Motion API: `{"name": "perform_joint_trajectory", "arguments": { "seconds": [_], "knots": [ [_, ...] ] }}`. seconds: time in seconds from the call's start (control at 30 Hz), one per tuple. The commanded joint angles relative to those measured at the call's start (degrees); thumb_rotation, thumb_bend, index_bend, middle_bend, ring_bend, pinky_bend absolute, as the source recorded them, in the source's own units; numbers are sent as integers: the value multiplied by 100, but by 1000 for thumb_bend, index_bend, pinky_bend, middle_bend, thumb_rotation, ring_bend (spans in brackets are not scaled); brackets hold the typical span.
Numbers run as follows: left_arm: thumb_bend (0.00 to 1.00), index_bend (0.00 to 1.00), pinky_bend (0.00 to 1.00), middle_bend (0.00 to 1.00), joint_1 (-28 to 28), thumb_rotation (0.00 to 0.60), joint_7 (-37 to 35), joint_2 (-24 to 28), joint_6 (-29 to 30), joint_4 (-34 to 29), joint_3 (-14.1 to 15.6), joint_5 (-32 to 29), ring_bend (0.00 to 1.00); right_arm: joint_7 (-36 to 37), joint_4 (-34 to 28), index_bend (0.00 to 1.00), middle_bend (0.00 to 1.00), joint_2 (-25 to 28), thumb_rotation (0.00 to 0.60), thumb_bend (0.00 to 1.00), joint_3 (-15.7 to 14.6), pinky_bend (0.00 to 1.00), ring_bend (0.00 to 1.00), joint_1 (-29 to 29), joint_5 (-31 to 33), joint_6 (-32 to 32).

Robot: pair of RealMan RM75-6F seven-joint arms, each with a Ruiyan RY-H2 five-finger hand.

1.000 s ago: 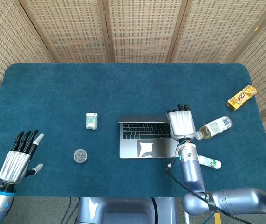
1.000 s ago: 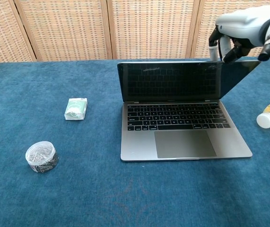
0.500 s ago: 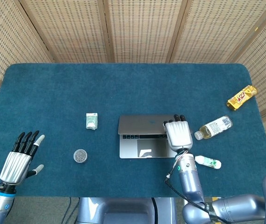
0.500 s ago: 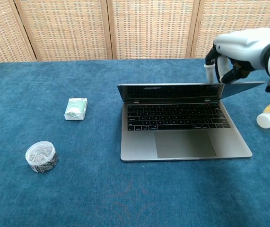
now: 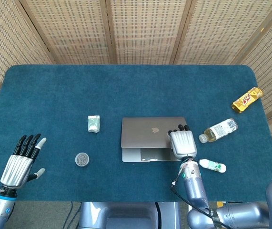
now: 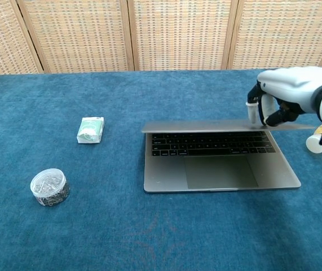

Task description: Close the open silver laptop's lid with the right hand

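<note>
Pressing the smooth silver laptop [image 5: 152,136] lid's corner, right hand [image 5: 182,143] fingers [image 6: 253,112] are curled, holding nothing.

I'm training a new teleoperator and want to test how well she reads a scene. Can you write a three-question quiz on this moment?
1. True or false: the laptop lid is fully shut.
2. Which hand touches the lid? A) left B) right
3. What small round thing sits nearest the left hand?

Key
1. False; the keyboard shows under the lowered lid.
2. B; the right hand presses its right edge.
3. The clear jar.
</note>
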Motion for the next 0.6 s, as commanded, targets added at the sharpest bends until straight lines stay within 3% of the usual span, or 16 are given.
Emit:
{"name": "perform_joint_trajectory", "arguments": {
  "seconds": [0.03,0.6],
  "knots": [
    [0,0,0,0,3,600,14,-5,2,1,5,4,0,75,48,476,492,-19,600,1000,-82,196,212,-92,-80,-42],
    [0,0,0,0,6,600,86,-37,-6,11,10,11,0,513,504,476,492,-100,600,1000,-289,196,212,-502,-177,-493]
  ]
}}
